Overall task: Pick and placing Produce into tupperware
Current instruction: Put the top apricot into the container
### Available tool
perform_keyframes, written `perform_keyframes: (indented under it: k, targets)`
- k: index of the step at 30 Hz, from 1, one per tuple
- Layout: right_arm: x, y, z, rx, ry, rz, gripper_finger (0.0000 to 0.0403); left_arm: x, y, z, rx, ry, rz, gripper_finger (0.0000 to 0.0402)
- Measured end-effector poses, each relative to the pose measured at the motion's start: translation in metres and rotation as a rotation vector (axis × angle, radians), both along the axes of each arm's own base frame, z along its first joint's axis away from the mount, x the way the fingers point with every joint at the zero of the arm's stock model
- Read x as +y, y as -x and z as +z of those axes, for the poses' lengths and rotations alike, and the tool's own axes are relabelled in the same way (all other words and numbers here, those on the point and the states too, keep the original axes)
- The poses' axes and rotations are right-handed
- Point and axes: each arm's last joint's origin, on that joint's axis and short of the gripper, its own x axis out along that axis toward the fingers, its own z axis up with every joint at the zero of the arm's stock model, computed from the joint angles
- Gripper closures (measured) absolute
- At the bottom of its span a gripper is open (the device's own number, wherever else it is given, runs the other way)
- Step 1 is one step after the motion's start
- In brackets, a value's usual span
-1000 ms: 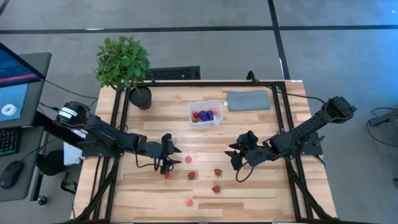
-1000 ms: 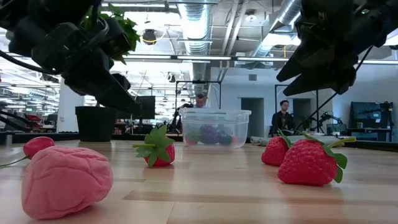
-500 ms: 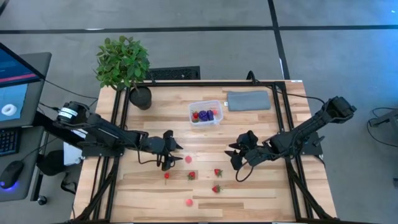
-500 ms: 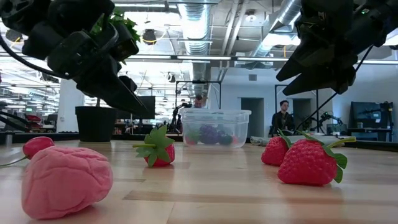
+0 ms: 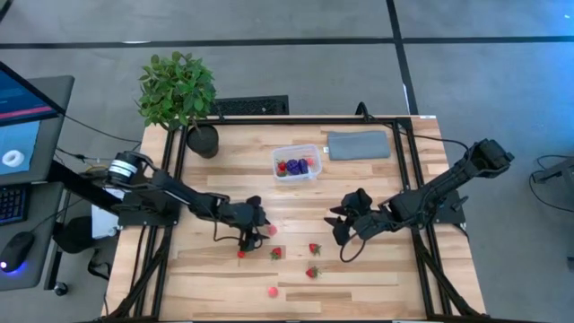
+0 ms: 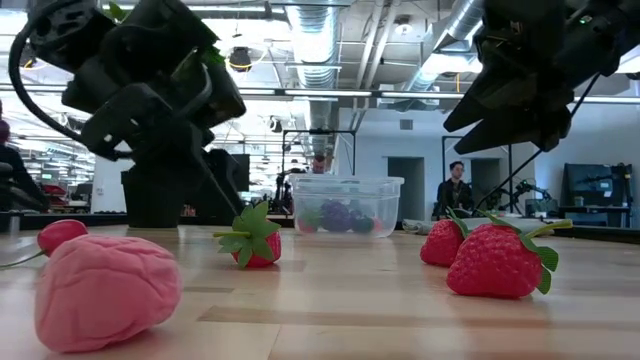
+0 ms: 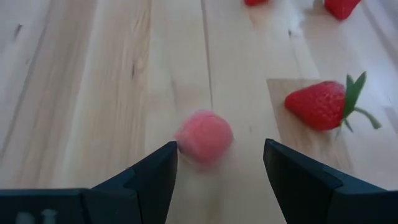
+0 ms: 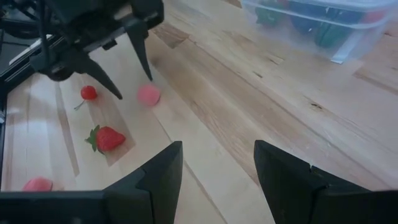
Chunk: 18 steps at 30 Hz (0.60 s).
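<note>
Pink ball (image 7: 204,137): lay on the table, on the near side of the tupperware (image 5: 297,162).
Left gripper (image 7: 219,167): open, empty, ball lay just ahead between its fingers.
Right gripper (image 8: 217,165): open, empty, farther off.

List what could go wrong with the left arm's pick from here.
1. The left gripper is open with the pink round piece just ahead of its fingertips; closing early could pinch its edge and roll it away.
2. A strawberry lies close beside it and may get nudged.
3. The right gripper hangs open nearby, so carrying to the tupperware could crowd it.
</note>
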Motion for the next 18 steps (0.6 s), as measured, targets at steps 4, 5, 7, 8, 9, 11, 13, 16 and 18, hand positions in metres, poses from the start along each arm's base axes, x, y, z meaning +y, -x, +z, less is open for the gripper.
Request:
perform_keyframes:
  k: [4,5,7,8,9,11,13,16,18]
  targets:
    - [0.001,0.001,0.000,0.004,-0.001,0.006,0.0182,-0.002,-0.009,-0.004,0.007,-0.009,-0.017,0.0173]
    - [0.001,0.001,0.000,0.003,-0.001,0.006,0.0182,-0.002,-0.010,-0.005,0.011,-0.010,-0.016,0.0173]
    - [0.001,0.001,0.000,0.004,-0.001,0.006,0.0182,-0.003,-0.012,-0.008,0.023,-0.012,-0.016,0.0173]
    - [0.001,0.001,0.000,0.004,-0.001,0.007,0.0182,-0.003,-0.015,-0.008,0.015,-0.010,-0.016,0.0173]
    - [0.001,0.001,0.000,0.004,-0.001,0.007,0.0182,-0.003,-0.015,-0.008,0.017,-0.011,-0.016,0.0173]
    - [0.001,0.001,-0.001,0.008,0.000,0.007,0.0182,-0.004,-0.017,-0.009,0.017,-0.011,-0.017,0.0173]
    - [0.001,0.001,-0.001,0.011,0.001,0.008,0.0182,-0.003,-0.017,-0.009,0.018,-0.014,-0.012,0.0173]
    - [0.001,0.001,-0.001,0.017,0.004,0.008,0.0182,-0.003,-0.016,-0.009,0.018,-0.024,-0.002,0.0173]
    - [0.001,0.002,-0.001,0.018,0.005,0.008,0.0182,-0.003,-0.016,-0.009,0.020,-0.025,0.000,0.0173]
